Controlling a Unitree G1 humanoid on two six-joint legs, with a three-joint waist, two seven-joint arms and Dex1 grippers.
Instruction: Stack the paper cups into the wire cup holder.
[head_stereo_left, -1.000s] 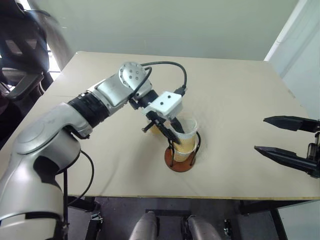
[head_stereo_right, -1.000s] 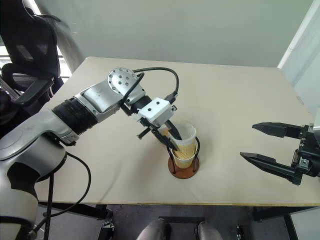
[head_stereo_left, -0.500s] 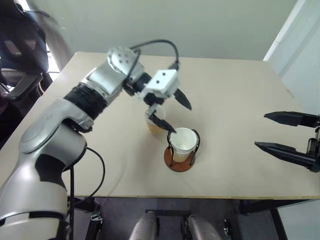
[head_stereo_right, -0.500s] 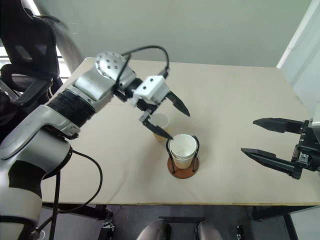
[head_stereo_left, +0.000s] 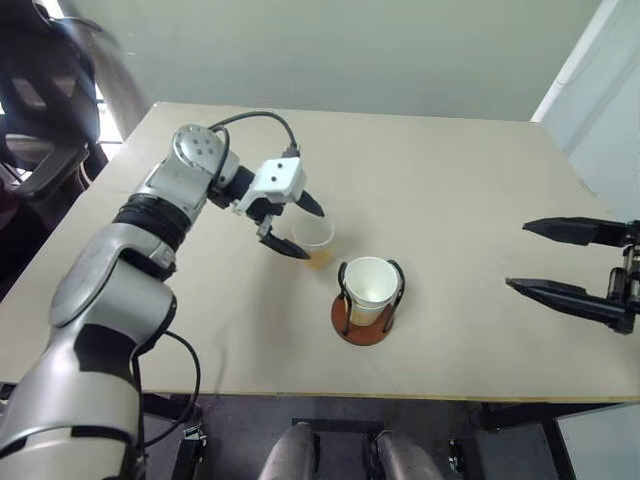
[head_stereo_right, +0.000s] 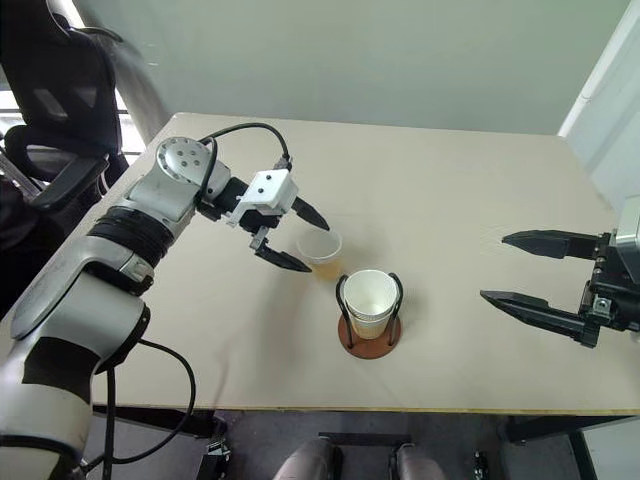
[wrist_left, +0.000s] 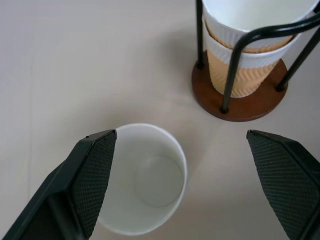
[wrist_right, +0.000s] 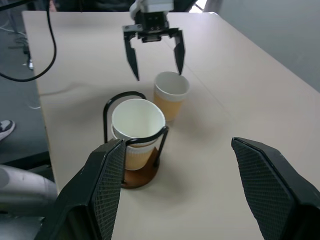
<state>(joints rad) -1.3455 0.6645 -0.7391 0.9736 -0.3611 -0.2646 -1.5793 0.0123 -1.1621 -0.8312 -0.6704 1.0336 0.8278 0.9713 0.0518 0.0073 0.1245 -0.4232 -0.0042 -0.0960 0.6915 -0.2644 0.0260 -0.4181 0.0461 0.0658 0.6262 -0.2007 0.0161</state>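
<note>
Left end effector (head_stereo_left: 292, 228) hovered fully spread, empty, one finger each side of loose paper cup (head_stereo_left: 313, 240), not touching. Cup stood upright on counter (head_stereo_left: 450, 180), just beside wire cup holder (head_stereo_left: 364, 308) holding two nested cups (head_stereo_left: 369, 287). Right end effector (head_stereo_left: 565, 262) spread, empty, well apart.
</note>
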